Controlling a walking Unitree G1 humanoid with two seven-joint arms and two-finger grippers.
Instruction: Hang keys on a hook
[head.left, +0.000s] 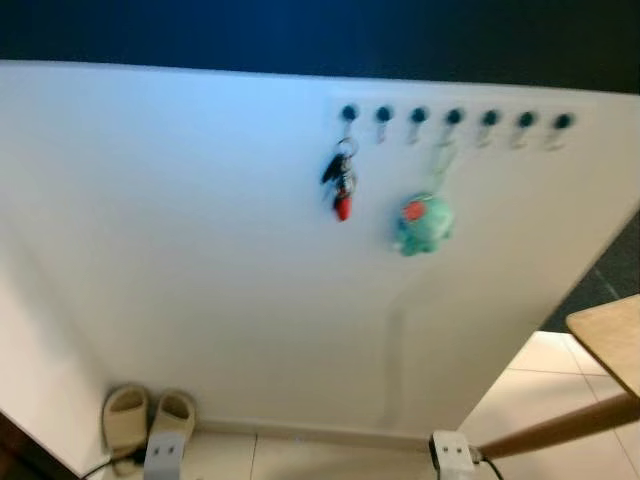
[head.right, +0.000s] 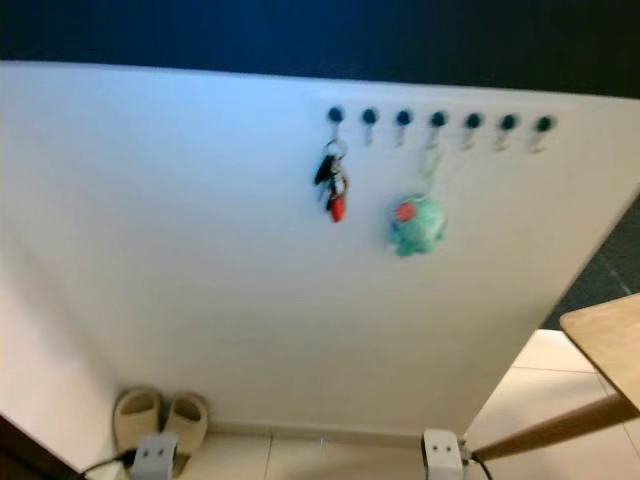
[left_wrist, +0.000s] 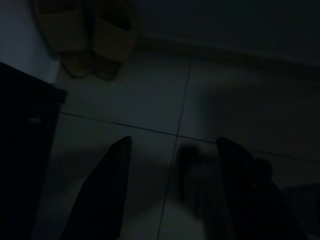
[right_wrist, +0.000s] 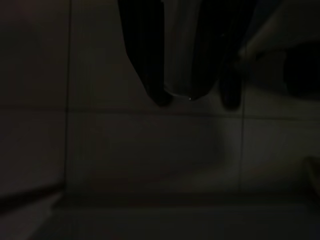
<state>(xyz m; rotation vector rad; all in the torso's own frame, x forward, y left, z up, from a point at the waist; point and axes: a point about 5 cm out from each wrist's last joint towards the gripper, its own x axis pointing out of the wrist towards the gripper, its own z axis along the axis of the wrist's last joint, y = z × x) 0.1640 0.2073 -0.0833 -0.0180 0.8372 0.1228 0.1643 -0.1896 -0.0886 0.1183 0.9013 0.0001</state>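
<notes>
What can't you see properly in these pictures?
- Keys: blurred in the eye views, so how many hang there can't be counted.
- Green toy: blurred, so its shape is unclear.
- Slippers: toes partly hidden behind a white object.
- Right gripper: too dark to tell open or shut.

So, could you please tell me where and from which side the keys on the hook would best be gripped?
Probably by the cluster just below the ring. The keys hang flat against the wall from the leftmost hook, so come straight from the front, with fingers either side of the bunch. The red tag at the bottom would likely swing.
</notes>
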